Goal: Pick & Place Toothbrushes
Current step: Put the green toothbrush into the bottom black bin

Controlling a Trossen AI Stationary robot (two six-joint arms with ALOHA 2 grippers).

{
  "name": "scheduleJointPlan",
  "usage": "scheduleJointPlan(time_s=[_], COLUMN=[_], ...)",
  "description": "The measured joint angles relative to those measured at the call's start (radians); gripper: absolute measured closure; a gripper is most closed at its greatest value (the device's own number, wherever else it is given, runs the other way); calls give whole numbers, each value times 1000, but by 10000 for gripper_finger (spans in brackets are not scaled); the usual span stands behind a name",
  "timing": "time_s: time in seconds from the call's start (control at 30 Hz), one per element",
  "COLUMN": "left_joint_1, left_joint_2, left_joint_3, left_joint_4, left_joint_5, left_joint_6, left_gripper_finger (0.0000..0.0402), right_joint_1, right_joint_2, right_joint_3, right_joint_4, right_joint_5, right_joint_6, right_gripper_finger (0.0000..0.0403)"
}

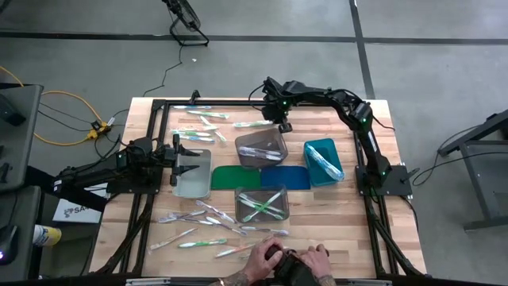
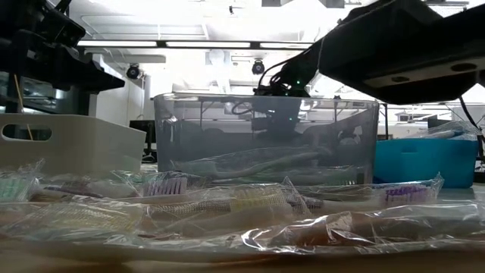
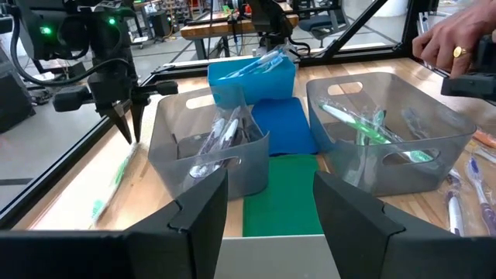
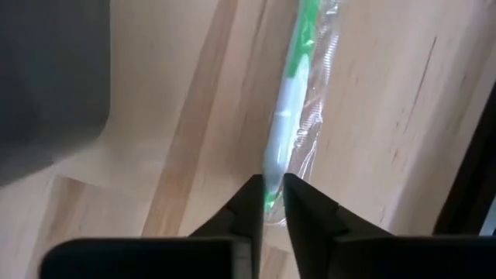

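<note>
My right gripper [image 1: 283, 127] stands at the far side of the table beside the grey bin [image 1: 260, 147]. Its fingers point steeply down and are shut on a wrapped green and white toothbrush [image 4: 288, 93] that lies flat on the wood. My left gripper [image 3: 271, 209] waits open at the left, over a pale bin [image 1: 193, 172], holding nothing. Other toothbrushes lie loose at the far left [image 1: 202, 119] and near the front [image 1: 206, 226]. Some are inside the grey bin, the clear bin [image 1: 262, 205] and the teal bin [image 1: 323, 161]. My right gripper pinches the toothbrush between its two fingertips [image 4: 249, 203], on the white handle section [image 4: 273, 167] inside the clear wrapper. The fingers come from above, slanting down, and lie across the handle. The toothbrush still lies on the table.
A green mat [image 1: 234, 176] and a blue mat [image 1: 286, 177] lie between the bins. A person's hands [image 1: 286, 258] work at the near edge. The black frame rail [image 1: 206, 102] runs along the table's far edge, close to my right gripper.
</note>
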Motion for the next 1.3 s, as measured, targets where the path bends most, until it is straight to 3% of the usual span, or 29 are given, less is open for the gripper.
scheduleJointPlan(time_s=[0.1,0.23,0.67,1.03,1.3], left_joint_1=[0,0,0,0,0], left_joint_2=[0,0,0,0,0], left_joint_3=[0,0,0,0,0], left_joint_4=[0,0,0,0,0], left_joint_5=[0,0,0,0,0], left_joint_6=[0,0,0,0,0], left_gripper_finger=[215,215,215,215,215], right_joint_1=[0,0,-29,-44,-84], right_joint_2=[0,0,-99,-176,-145], right_joint_3=[0,0,-2,1,-103], right_joint_4=[-7,-20,-58,-163,-163], right_joint_5=[5,31,60,-51,31], right_joint_6=[0,14,77,224,229], right_gripper_finger=[389,399,401,401,401])
